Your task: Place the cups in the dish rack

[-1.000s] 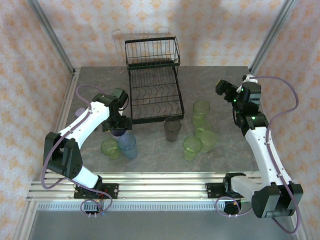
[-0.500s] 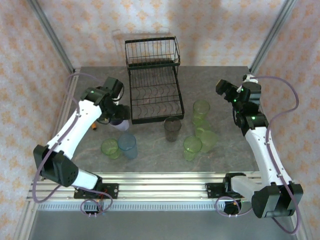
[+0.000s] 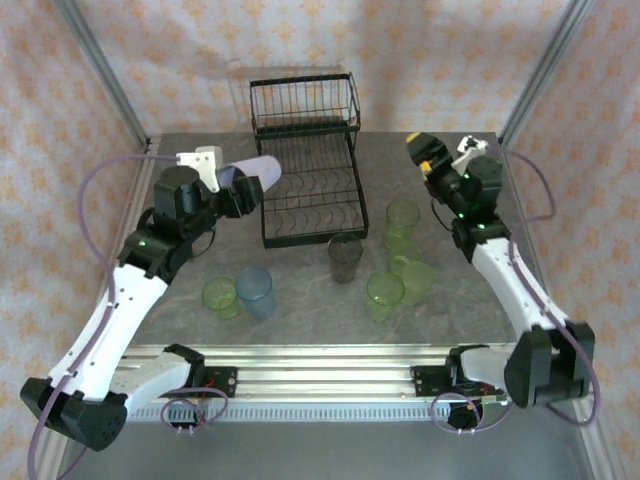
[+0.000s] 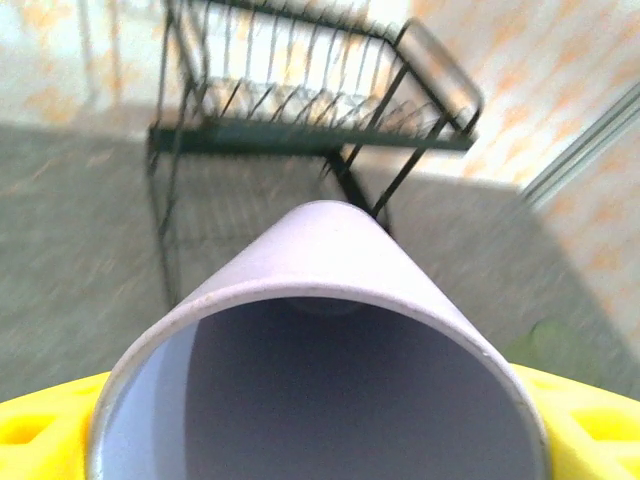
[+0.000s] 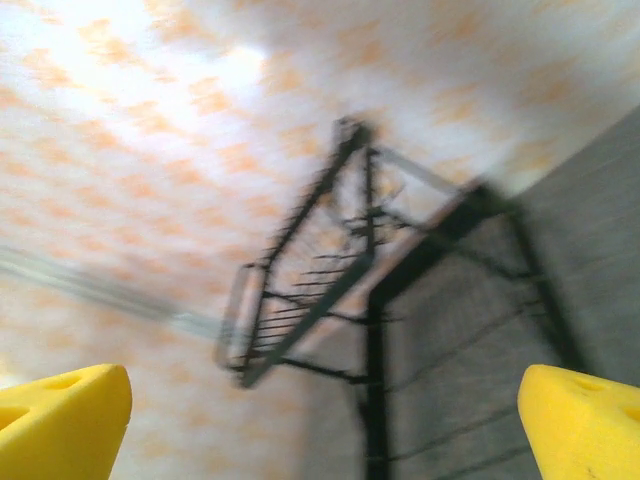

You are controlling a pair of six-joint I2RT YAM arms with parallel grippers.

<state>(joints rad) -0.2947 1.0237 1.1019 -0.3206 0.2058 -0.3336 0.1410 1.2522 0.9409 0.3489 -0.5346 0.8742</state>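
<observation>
Left fingers [image 4: 588, 420] pinch the lavender cup [image 3: 252, 172] near its rim (light, slick, probably squashy); right fingers [image 5: 60, 410] spread.

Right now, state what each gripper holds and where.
Left gripper grips the lavender cup by its walls near the open rim; right gripper, open, holds nothing.

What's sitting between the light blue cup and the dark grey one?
Nothing. In the top view, the table between the light blue cup and the dark grey cup is bare.
</observation>
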